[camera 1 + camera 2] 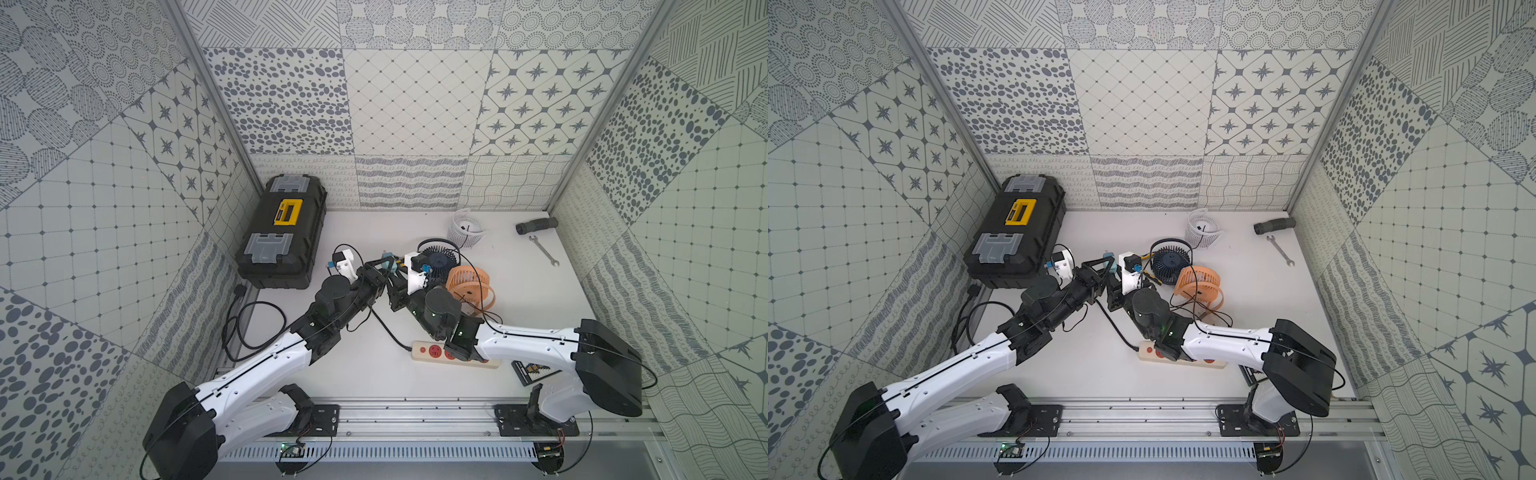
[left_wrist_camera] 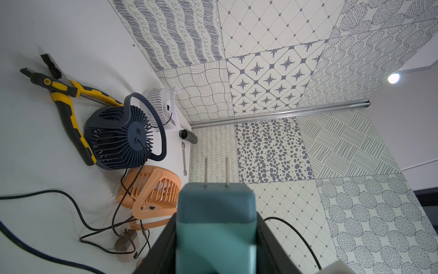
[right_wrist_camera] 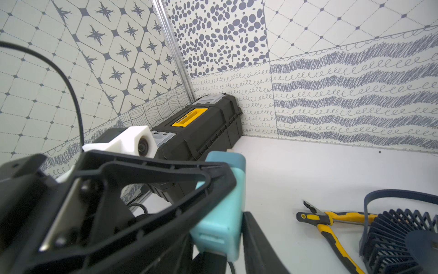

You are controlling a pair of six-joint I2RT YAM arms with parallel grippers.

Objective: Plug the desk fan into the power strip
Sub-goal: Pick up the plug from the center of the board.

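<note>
Two arms meet just left of centre in both top views. The left gripper (image 1: 383,266) clamps a teal plug (image 1: 388,260) raised off the white table (image 1: 519,299). The right gripper (image 1: 392,282) sits just below and right of it, fingertips at the plug. The power strip (image 1: 424,351) lies flat in the lower middle of the frame, well apart from the plug. Its right part is hidden under the right forearm, and two red sockets show. A navy fan (image 1: 438,259), an orange fan (image 1: 467,282) and a white fan (image 1: 465,228) cluster right of centre. I cannot trace which one the plug's cord serves.

Left wrist view: the plug fills the bottom centre, held across its width between black fingers (image 2: 166,239). Its two prongs (image 2: 205,173) point up the frame, bare.

Right wrist view: the plug stands at bottom centre, with one right finger (image 3: 257,237) against its side near the cord end. The right jaws look narrow around it, but whether they already pinch I cannot tell.

This looks like a handover of the plug from left to right. Next, the right grip must be firm before the left lets go. Then the prongs must turn downward and line up with a free socket, and the light strip may slide.
</note>
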